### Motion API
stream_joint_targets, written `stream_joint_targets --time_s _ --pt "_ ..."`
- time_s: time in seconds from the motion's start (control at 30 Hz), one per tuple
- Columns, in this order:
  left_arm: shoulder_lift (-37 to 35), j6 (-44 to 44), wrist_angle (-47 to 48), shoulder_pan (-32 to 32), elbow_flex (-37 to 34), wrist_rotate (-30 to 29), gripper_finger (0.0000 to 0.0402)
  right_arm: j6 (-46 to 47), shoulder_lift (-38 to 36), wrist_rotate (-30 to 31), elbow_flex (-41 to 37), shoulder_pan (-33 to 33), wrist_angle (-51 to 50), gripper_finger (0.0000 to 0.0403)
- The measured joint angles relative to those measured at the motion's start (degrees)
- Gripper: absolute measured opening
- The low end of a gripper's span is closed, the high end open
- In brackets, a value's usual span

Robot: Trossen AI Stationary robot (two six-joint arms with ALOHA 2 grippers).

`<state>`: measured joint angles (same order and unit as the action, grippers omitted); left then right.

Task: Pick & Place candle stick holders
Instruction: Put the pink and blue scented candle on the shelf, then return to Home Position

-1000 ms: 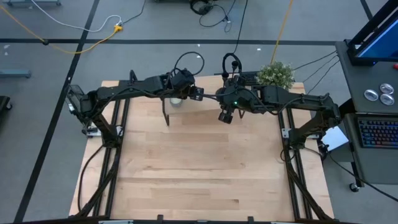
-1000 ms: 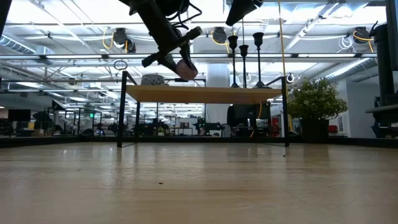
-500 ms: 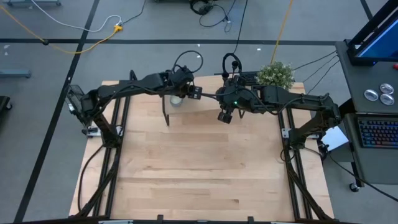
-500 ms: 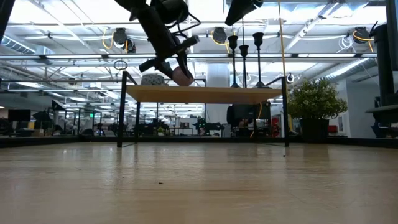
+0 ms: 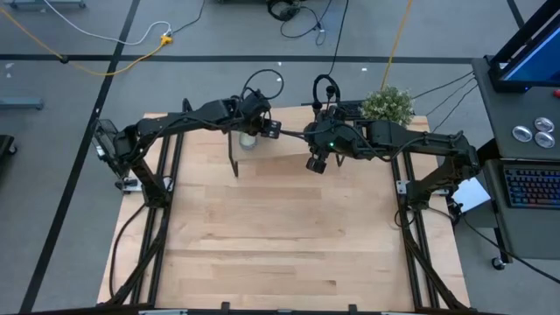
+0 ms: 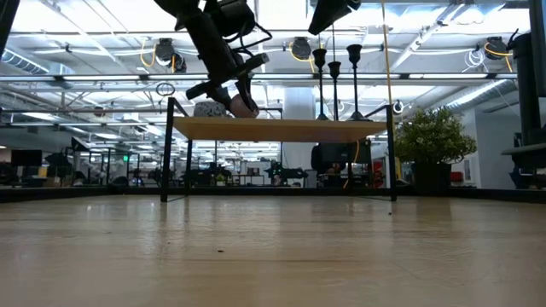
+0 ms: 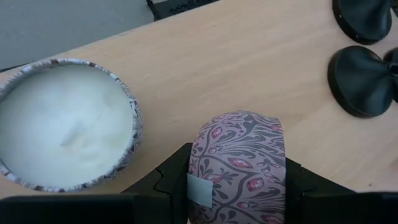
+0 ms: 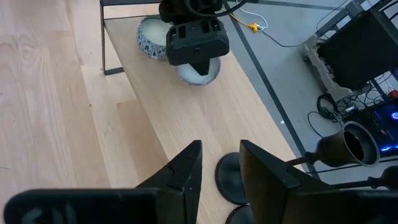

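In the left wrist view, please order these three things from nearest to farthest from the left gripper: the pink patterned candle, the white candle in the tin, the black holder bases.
1. Pink patterned candle: between the left gripper fingers, held.
2. White candle in the tin: on the shelf right beside it.
3. Black holder bases: farthest, at the shelf's other side.

1. A small raised wooden shelf (image 6: 281,129) on thin black legs stands at the far end of the table (image 5: 280,245).
2. A white candle in a patterned tin (image 7: 65,124) sits on the shelf.
3. A pink floral-patterned tin (image 7: 239,165) is just beside it.
4. A potted green plant (image 5: 388,103) stands at the table's far right corner.
5. A keyboard (image 5: 531,185) lies on a side desk.
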<state>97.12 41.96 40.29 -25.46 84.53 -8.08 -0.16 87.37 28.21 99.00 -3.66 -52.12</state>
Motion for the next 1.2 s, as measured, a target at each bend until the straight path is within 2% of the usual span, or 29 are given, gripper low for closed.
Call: stream_joint_targets --time_s 0.57,0.97,1.2 --pt "1.27 -3.21 -0.24 -0.87 0.00 1.07 0.0151 -0.04 0.00 0.00 0.00 0.00 0.01 0.0100" --pt "1.27 -4.43 -1.02 -1.08 0.00 0.98 0.0226 -0.04 0.00 -0.02 0.00 0.02 0.00 0.0100" --pt "1.25 -4.79 -1.01 -2.40 0.00 3.63 0.0241 -0.04 0.00 -0.03 0.00 0.01 -0.02 0.0100"
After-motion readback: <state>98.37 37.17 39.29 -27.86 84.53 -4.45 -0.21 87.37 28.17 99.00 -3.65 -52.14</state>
